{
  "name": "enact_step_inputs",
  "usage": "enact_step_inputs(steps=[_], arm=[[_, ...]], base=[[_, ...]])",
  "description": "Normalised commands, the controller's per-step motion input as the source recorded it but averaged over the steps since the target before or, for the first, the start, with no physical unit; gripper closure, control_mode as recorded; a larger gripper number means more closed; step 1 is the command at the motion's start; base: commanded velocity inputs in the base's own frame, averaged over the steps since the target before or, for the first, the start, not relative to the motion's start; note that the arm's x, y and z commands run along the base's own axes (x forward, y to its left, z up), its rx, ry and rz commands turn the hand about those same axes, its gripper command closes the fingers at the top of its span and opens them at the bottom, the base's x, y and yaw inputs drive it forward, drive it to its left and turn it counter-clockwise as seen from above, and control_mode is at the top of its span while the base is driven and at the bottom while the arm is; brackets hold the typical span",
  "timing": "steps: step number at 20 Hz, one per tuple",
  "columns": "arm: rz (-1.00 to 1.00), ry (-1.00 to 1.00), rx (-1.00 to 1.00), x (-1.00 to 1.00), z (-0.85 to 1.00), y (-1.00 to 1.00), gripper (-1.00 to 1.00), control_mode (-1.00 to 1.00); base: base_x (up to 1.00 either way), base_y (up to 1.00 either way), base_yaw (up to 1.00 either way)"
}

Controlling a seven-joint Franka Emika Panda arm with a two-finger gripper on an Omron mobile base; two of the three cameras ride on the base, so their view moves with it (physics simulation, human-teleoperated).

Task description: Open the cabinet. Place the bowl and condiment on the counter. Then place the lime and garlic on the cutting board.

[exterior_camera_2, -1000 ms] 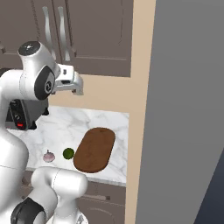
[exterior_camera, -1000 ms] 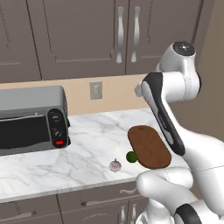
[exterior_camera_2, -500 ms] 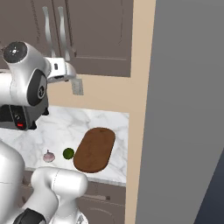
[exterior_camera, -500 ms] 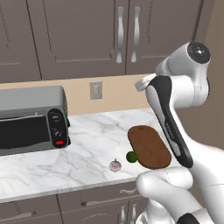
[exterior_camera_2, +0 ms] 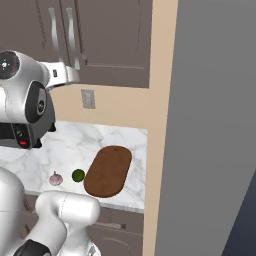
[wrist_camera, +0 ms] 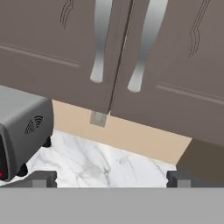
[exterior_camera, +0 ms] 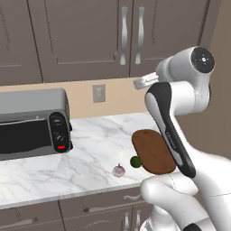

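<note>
Cabinet (exterior_camera: pixel 131 36) doors closed, 2 handles ahead of the spread, empty gripper (wrist_camera: pixel 109 179).

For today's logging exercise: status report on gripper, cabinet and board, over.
Gripper open, facing cabinet handles. Doors shut. Lime and garlic beside cutting board, not on it.

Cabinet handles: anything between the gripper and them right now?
Nothing visible. In the hand view the cabinet doors are shut, both handles hang ahead of the open fingertips, with only air between. The toaster oven sits lower left, off that line.
</note>
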Motion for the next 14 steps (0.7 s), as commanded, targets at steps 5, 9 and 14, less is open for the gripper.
enact_step_inputs(steps=[5,9,14], arm=[[0.0,-0.01,0.06,0.0,0.36,0.15,-1.0,-1.0],[0.0,-0.05,0.04,-0.03,0.28,0.07,-1.0,-1.0],[-0.01,0.0,0.0,-0.02,0.16,0.06,-1.0,-1.0]], base=[[0.0,0.0,0.0],[0.0,0.0,0.0],[0.0,0.0,0.0]])
